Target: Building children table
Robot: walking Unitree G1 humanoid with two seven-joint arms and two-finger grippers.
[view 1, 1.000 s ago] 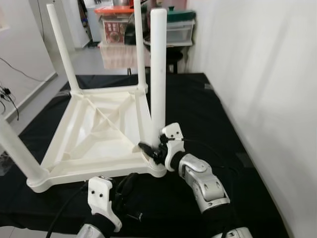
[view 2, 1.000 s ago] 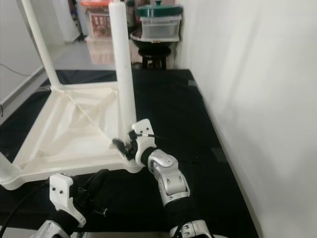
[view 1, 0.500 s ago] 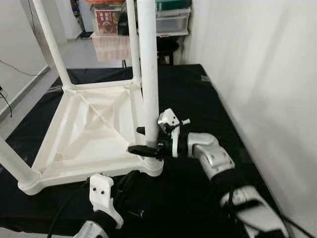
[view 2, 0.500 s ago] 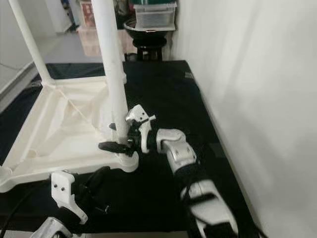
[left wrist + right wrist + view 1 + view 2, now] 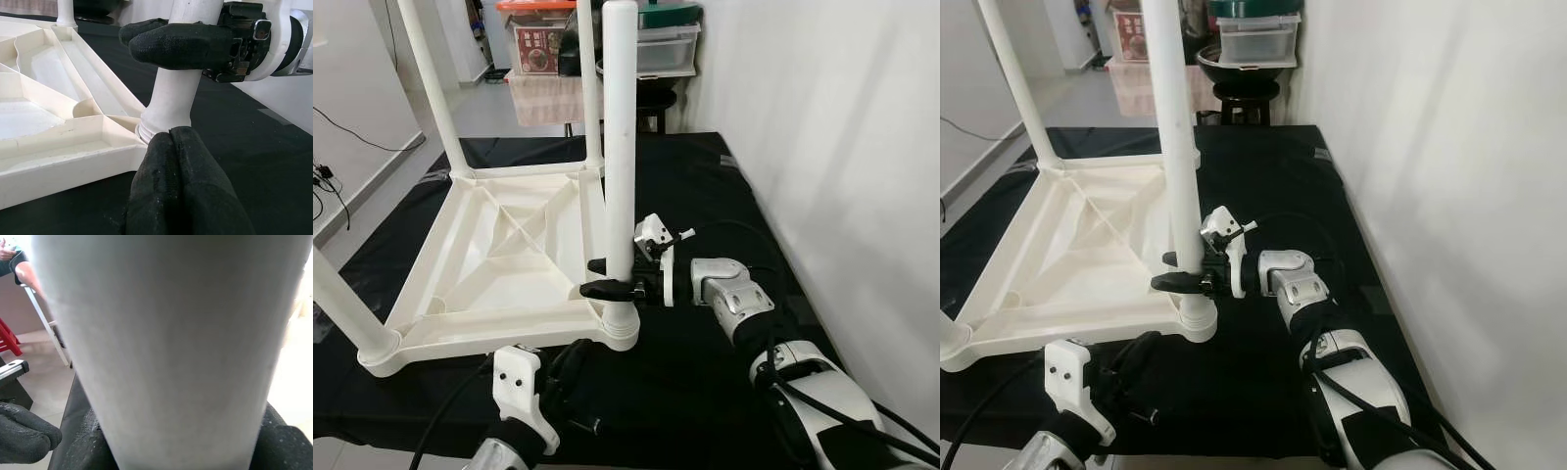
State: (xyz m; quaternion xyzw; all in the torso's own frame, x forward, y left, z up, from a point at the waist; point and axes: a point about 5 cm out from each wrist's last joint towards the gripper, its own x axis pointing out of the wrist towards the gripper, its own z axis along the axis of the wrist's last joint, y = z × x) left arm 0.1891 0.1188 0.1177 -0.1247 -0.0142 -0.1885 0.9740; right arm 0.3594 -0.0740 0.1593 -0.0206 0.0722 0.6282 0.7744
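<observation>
Right gripper (image 5: 604, 278) clamped on the near table leg (image 5: 620, 147), low down, just above the corner socket; one black finger on each side of the leg, wrist reaching in from the robot's right. In the right wrist view the leg (image 5: 166, 347) is right up against the camera, with a black fingertip (image 5: 24, 433) at its side. Left gripper (image 5: 181, 181) fingers pressed together, holding nothing, held above the black mat (image 5: 705, 392) just in front of that same corner, tips close to the socket base; can't tell if touching. Left wrist view looks slightly down at the leg base (image 5: 168, 110) with the right gripper's finger (image 5: 178, 46) wrapped across it above. Children table (image 5: 499, 264) white plastic, lying upside down on the mat, underside ribs facing up, legs standing upright at the corners. White wall (image 5: 842, 147) along the robot's right. Storage boxes (image 5: 668, 44) and a stool beyond the far mat edge
</observation>
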